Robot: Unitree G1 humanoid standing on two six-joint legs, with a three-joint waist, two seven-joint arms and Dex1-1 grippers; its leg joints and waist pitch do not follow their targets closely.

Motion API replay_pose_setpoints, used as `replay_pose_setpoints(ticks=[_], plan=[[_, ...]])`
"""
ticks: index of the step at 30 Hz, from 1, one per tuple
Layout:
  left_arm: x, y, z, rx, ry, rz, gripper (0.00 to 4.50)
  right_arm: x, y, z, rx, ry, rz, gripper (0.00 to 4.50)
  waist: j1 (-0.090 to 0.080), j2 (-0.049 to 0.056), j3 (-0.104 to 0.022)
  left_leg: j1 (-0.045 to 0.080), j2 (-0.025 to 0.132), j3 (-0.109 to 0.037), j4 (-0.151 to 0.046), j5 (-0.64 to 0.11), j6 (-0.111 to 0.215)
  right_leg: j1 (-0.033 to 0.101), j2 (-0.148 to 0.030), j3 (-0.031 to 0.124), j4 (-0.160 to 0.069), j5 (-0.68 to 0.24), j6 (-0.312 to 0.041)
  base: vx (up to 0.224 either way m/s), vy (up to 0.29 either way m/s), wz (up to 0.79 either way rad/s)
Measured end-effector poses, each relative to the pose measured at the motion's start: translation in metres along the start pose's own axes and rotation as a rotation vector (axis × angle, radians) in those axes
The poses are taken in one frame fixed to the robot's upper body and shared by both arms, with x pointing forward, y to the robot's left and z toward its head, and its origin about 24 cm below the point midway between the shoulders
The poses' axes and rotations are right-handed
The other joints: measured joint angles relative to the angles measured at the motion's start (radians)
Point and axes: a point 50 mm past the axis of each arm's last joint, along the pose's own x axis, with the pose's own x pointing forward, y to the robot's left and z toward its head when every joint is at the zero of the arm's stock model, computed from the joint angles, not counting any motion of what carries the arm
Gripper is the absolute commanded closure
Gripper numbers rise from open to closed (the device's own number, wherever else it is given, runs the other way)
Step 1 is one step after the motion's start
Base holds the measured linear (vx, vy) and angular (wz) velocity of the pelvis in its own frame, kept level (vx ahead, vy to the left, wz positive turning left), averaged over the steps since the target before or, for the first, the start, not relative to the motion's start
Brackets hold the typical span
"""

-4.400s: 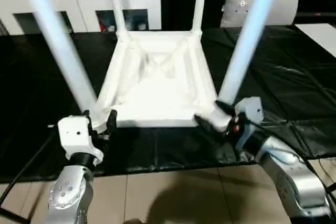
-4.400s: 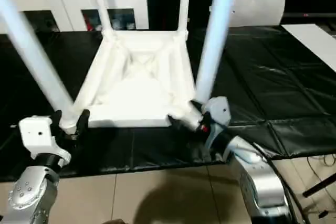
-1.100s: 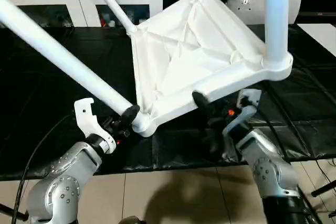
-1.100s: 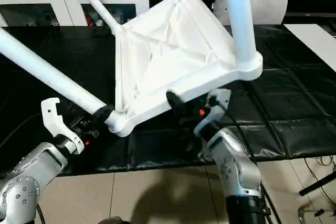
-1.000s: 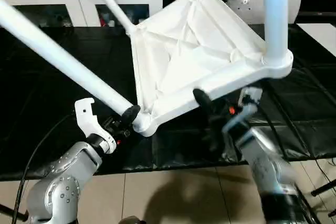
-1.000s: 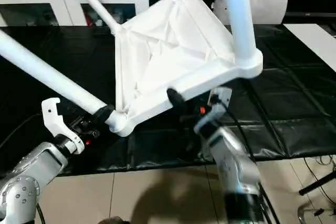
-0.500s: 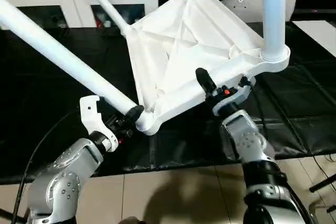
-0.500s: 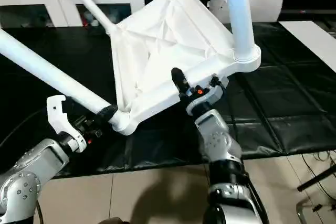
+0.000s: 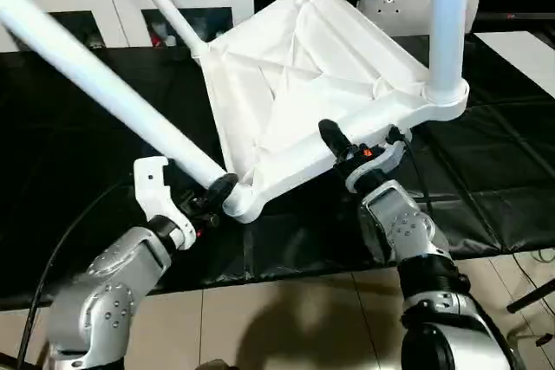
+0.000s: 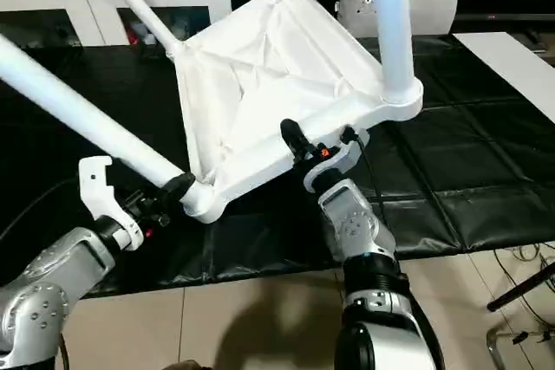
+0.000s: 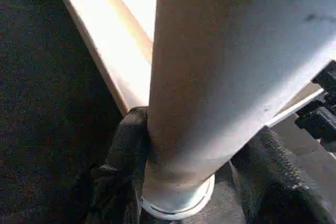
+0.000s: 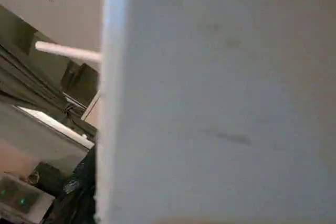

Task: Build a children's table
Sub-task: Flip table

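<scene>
1. Children's table (image 9: 303, 75) hangs tilted over the black desk (image 9: 78, 171), legs on.
2. Left hand (image 9: 215, 197) pinches the near leg (image 9: 95, 75); hold firm.
3. Right hand (image 9: 351, 149) clamps the near rim; rotate slowly.

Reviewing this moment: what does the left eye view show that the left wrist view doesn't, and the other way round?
Left eye view: the whole children's table tilted up over the black mat, its ribbed underside facing the camera, the right pincer at its near edge, and the white cabinet behind.

Left wrist view: close up, the black fingers pressed on either side of the leg's base, just above its collar.

Both: the left pincer clamped on a table leg beside the table's corner.
</scene>
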Motion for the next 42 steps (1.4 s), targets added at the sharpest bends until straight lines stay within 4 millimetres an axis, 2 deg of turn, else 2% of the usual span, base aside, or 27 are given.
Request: replay_pose_setpoints(ticks=[8,9,11,14,16,19,21,24,26,28,31,36,42], plan=[[0.002,0.0,0.0,0.08,-0.012,-0.026,2.53,-0.001,-0.002,0.001,-0.014,-0.001,-0.015,2.28,0.001,0.0,0.0,-0.001,0.0,0.0,-0.001,0.0,0.0,-0.001,0.0,0.0,0.0,0.0,0.0,0.0,0.0,0.0],[0.002,0.0,0.0,0.093,-0.018,-0.028,2.18,-0.001,-0.002,0.001,-0.017,-0.003,-0.018,2.29,0.001,0.0,0.0,-0.001,0.0,0.0,-0.001,0.0,0.0,-0.001,0.0,0.0,0.0,0.0,0.0,0.0,0.0,0.0],[0.002,0.001,0.0,0.102,-0.024,-0.035,1.83,-0.001,-0.003,0.002,-0.03,-0.012,-0.032,2.29,0.001,0.0,0.0,-0.001,0.0,0.0,-0.001,0.0,0.0,-0.002,0.0,0.0,0.0,0.0,0.0,0.0,0.0,0.0],[0.001,0.0,0.0,0.115,-0.036,-0.067,1.76,-0.002,-0.005,0.003,-0.023,-0.022,-0.049,2.29,0.002,0.0,0.001,-0.005,0.0,0.001,-0.001,0.001,0.001,-0.004,0.0,0.0,0.0,0.0,0.0,0.0,0.0,0.0],[0.0,-0.001,-0.001,0.138,-0.044,-0.081,1.48,-0.002,-0.006,0.005,-0.023,-0.033,-0.054,2.31,0.003,0.0,0.0,-0.012,0.0,0.001,-0.001,0.002,0.002,-0.012,0.0,0.0,0.0,0.001,0.0,0.0,0.0,0.0],[0.0,-0.003,-0.001,0.213,-0.063,-0.101,1.42,0.0,-0.006,0.009,-0.029,-0.06,-0.066,2.32,0.006,0.0,0.001,-0.019,0.0,0.001,-0.001,0.005,0.003,-0.021,0.0,0.0,0.002,0.003,0.0,0.0,0.0,0.0],[-0.002,-0.004,-0.002,0.271,-0.066,-0.125,1.25,0.0,-0.008,0.017,-0.047,-0.087,-0.081,2.32,0.009,0.0,0.001,-0.021,0.001,0.001,-0.001,0.005,0.004,-0.022,0.0,0.0,0.002,0.003,0.0,0.0,0.0,0.0],[-0.011,0.0,-0.003,0.346,-0.065,-0.162,1.14,-0.002,-0.01,0.032,-0.088,-0.136,-0.107,2.32,0.028,0.0,0.001,-0.021,0.001,0.001,-0.001,0.005,0.004,-0.022,0.0,-0.001,0.002,0.003,0.0,0.0,0.0,0.0],[-0.016,-0.003,0.001,0.4,-0.084,-0.213,0.99,-0.007,-0.013,0.047,-0.125,-0.174,-0.136,2.33,0.049,0.0,0.001,-0.021,0.001,0.002,0.0,0.006,0.005,-0.022,0.0,-0.001,0.002,0.003,0.001,0.0,0.0,0.0],[-0.018,-0.01,0.006,0.427,-0.118,-0.265,0.72,-0.01,-0.015,0.058,-0.153,-0.216,-0.162,2.34,0.061,0.0,0.0,-0.021,0.001,0.003,0.0,0.007,0.005,-0.021,-0.001,-0.001,0.002,0.004,0.001,0.0,0.0,0.0],[-0.019,-0.021,0.009,0.475,-0.14,-0.331,0.35,-0.015,-0.018,0.069,-0.185,-0.254,-0.194,2.38,0.066,0.0,0.001,-0.021,0.001,0.004,0.0,0.009,0.006,-0.021,-0.001,-0.001,0.002,0.007,0.001,0.0,0.0,0.0],[-0.015,-0.035,0.02,0.533,-0.166,-0.395,0.07,-0.03,-0.02,0.091,-0.279,-0.313,-0.258,2.39,0.073,0.001,0.001,-0.02,0.001,0.004,0.0,0.014,0.004,-0.021,-0.002,-0.001,0.002,0.011,0.005,0.0,0.0,0.0],[-0.01,-0.054,0.044,0.607,-0.251,-0.452,0.0,-0.048,-0.01,0.12,-0.512,-0.337,-0.323,2.39,0.064,0.001,0.001,-0.014,0.001,0.006,0.0,0.013,-0.001,-0.016,-0.001,0.003,0.002,0.016,0.006,0.0,0.0,0.0]])
